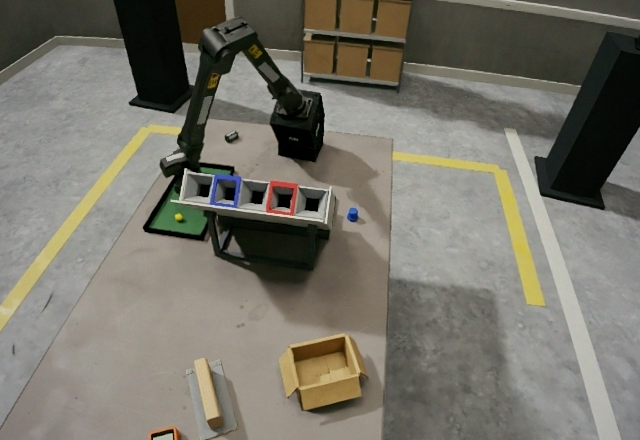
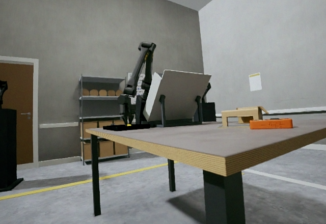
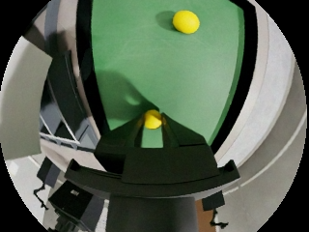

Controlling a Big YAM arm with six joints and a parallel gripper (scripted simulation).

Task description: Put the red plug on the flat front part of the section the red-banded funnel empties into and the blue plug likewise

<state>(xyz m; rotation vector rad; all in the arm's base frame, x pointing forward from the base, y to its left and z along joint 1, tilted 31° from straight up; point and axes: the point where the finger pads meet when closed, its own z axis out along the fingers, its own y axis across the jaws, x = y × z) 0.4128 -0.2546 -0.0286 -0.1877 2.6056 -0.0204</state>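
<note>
At far left, the gripper (image 3: 154,130) is clamped nearly shut on a yellow marble (image 3: 154,119) low over the green tray (image 1: 164,212). The blue-banded funnel (image 1: 225,190) lies just right and higher, the red-banded funnel (image 1: 282,197) beyond it, the blue plug (image 1: 352,214) farthest right.

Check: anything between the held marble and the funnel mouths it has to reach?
Nothing visible blocks it. The gripper is shut on a yellow marble low over the green tray. The funnel row stands beside the tray and higher, so the marble must rise over its near rim.
</note>
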